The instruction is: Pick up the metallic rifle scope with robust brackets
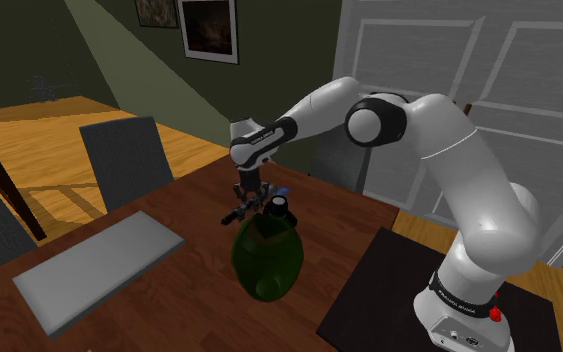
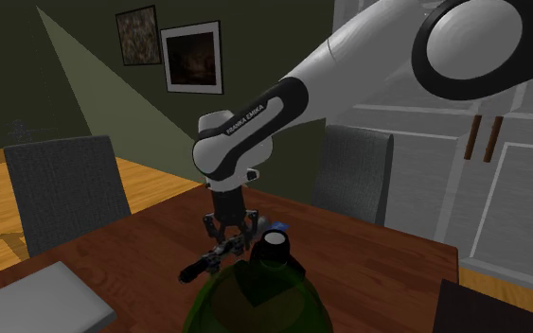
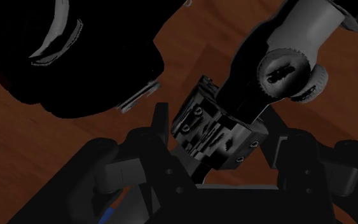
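The rifle scope [image 2: 209, 259] is a dark metallic tube with blocky brackets, slanting beside the neck of a green bottle [image 2: 255, 301]. My gripper [image 2: 228, 230] points straight down and is shut on its bracket section. In the wrist view the fingers [image 3: 161, 127] clasp the bracket block [image 3: 212, 130] from both sides, and the scope's tube [image 3: 279, 57] runs on past them over the brown table. In the shoulder view the gripper [image 1: 249, 200] and scope [image 1: 241, 213] sit just behind the bottle [image 1: 266, 258]. I cannot tell whether the scope touches the table.
The green bottle's black cap [image 2: 274, 248] is very close to the scope's far end. A flat grey slab [image 1: 99, 265] lies on the table [image 1: 194, 300] toward the shoulder view's left. Grey chairs [image 2: 65, 194] [image 2: 351, 175] stand at the table's far edges. The black stand [image 1: 399, 300] is at lower right.
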Robot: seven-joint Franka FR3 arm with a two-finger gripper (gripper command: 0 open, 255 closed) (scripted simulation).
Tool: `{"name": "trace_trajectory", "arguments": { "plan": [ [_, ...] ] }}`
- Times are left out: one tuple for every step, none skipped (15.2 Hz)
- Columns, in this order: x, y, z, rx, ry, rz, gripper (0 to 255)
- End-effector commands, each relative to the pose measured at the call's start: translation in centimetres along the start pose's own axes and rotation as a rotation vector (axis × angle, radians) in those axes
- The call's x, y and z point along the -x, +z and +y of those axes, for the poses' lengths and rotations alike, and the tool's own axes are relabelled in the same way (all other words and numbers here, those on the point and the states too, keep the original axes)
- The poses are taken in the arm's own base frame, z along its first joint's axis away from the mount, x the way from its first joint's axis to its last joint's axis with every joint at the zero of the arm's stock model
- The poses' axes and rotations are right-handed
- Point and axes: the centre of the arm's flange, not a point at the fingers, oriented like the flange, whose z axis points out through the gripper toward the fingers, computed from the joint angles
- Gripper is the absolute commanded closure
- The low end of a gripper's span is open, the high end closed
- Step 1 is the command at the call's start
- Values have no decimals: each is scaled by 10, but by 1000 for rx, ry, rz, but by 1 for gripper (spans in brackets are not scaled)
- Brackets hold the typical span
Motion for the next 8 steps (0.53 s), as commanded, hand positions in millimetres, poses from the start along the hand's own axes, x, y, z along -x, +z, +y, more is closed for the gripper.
{"name": "trace_trajectory", "arguments": {
  "plan": [
    [1,-11,1,0,0,0,255],
    [1,-16,2,0,0,0,255],
    [2,-21,3,0,0,0,255],
    [2,-27,3,0,0,0,255],
    [3,-32,4,0,0,0,255],
    [3,-37,5,0,0,0,255],
    [3,-38,5,0,0,0,255],
    [3,-38,5,0,0,0,255]
  ]
}}
